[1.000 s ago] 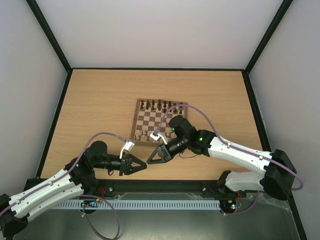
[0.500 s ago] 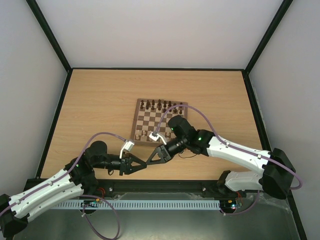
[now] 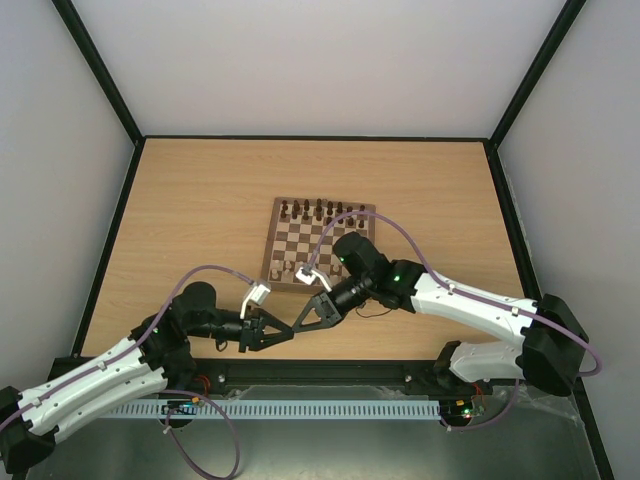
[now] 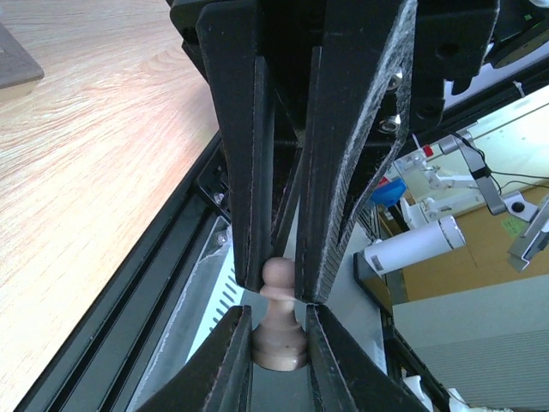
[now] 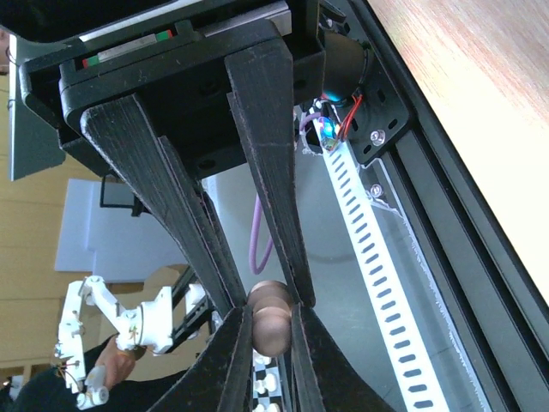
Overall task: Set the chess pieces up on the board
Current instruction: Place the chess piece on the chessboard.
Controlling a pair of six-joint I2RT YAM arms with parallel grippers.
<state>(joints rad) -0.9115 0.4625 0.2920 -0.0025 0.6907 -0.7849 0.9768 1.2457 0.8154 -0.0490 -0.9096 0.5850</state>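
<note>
Meeting tip to tip over the near edge of the counter (image 3: 200, 220), the left claw (image 3: 284, 333) and right claw (image 3: 304, 319) both pinch one pale pawn (image 4: 279, 322); the left grips its base, the right its head; the board (image 3: 300, 240) lies just beyond, carrying dark pieces (image 3: 318, 210) along its far row and a few pale pieces (image 3: 284, 270) near its near-left corner.
</note>
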